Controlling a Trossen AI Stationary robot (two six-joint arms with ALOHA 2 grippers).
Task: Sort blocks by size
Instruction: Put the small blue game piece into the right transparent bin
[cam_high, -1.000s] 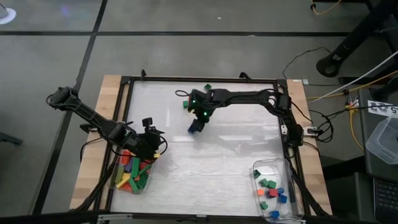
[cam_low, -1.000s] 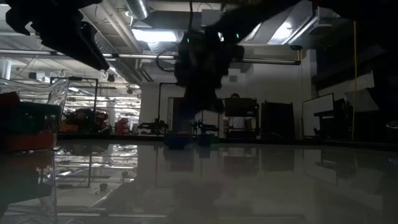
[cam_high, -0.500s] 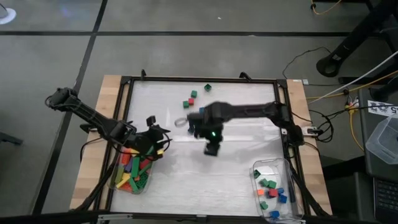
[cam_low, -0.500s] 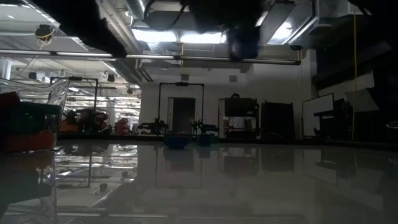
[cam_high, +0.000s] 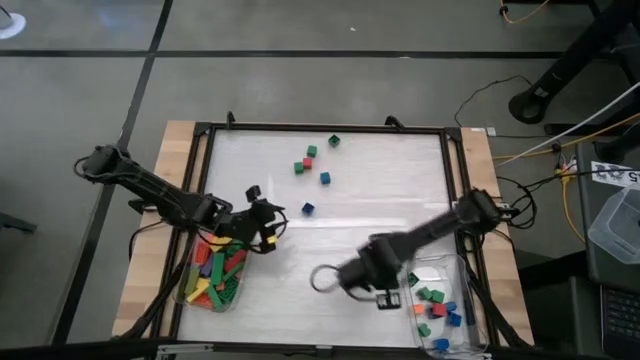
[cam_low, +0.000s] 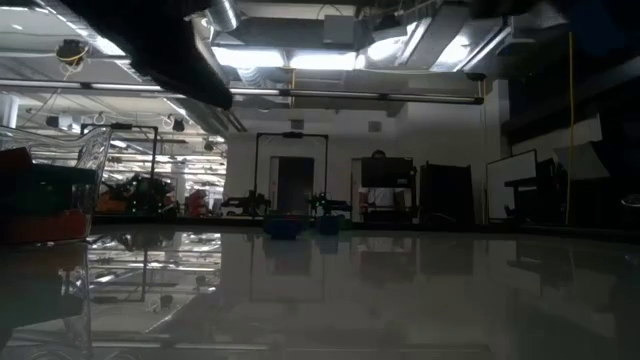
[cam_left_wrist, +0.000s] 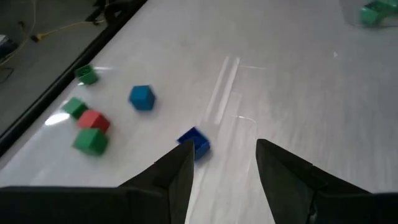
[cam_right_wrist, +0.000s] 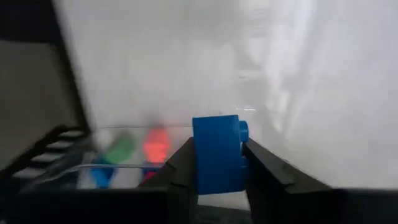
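Left gripper (cam_high: 268, 225) hangs by the rim of the clear plastic tub of long bricks (cam_high: 208, 278), which holds green, red, yellow and orange pieces. Its fingers (cam_left_wrist: 176, 176) are spread with nothing between them. Left wrist view: a small dark-blue squarish brick (cam_left_wrist: 194, 142) lies on the white table (cam_left_wrist: 298, 93) just ahead of the fingertips. Beyond it sit a lighter blue cube (cam_left_wrist: 142, 98), a red cube (cam_left_wrist: 93, 120) and three green cubes (cam_left_wrist: 90, 140). The high view shows the same loose group (cam_high: 311, 166) well apart from both grippers, toward the far edge.

Right gripper (cam_high: 383, 297) is just beside the second clear plastic tub (cam_high: 441, 310), which holds short green, red and blue pieces. High view does not show what it carries. Right wrist view does: the fingers (cam_right_wrist: 264, 171) pinch a blue studded brick (cam_right_wrist: 217, 153) upright between them, with the tub's blurred contents just beyond.

Low view: dark arm undersides, table sheen, two blocks far off.
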